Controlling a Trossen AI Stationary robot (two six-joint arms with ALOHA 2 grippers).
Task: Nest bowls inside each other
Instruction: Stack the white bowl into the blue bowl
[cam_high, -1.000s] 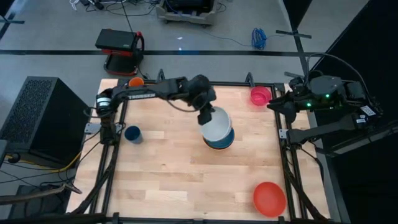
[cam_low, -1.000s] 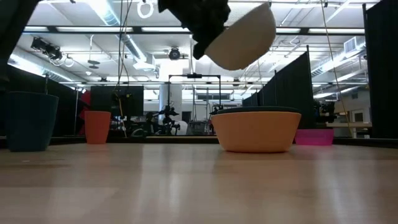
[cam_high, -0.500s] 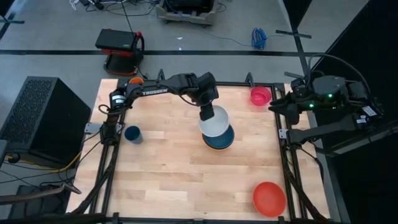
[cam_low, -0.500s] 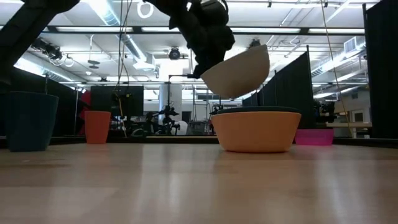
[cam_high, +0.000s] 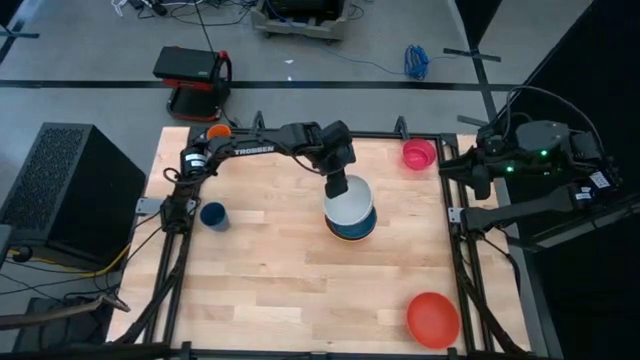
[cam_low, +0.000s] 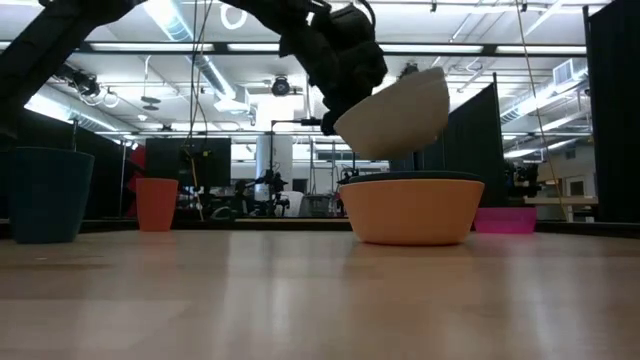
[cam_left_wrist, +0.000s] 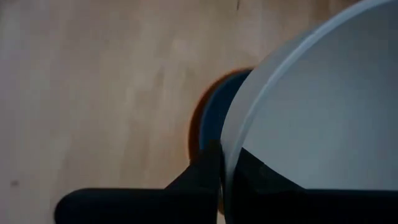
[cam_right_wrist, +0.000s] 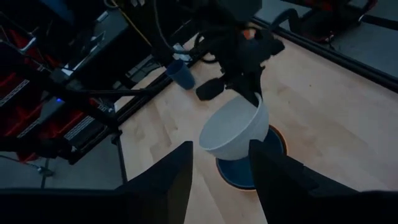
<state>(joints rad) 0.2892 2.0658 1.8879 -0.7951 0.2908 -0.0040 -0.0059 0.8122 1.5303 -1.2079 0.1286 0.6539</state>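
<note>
Starting over on the left side of the table (cam_high: 260, 290), there's a dark blue cup (cam_high: 213, 215) standing by the left rail, and a small orange cup (cam_high: 219, 131) tucked up at the far left corner. Moving in toward the middle, the left gripper (cam_high: 338, 186) is clamped tight on the rim of the white bowl (cam_high: 349, 203), one finger inside and one outside as the left wrist view has it, and it's holding that bowl tilted in the air right above the stack. The stack is the dark teal bowl (cam_high: 354, 230) sitting inside the orange bowl (cam_low: 412, 212). From the low view there's a clear gap between the white bowl and the teal rim, so it isn't touching. Further right, the pink bowl (cam_high: 419, 154) sits at the far right corner of the table, and the red bowl (cam_high: 433, 319) is well apart from everything down at the near right corner. The right gripper (cam_right_wrist: 219, 180) is parked off past the right edge, fingers spread and nothing between them, though I think it's raised off the table, hard to say from these angles.
</note>
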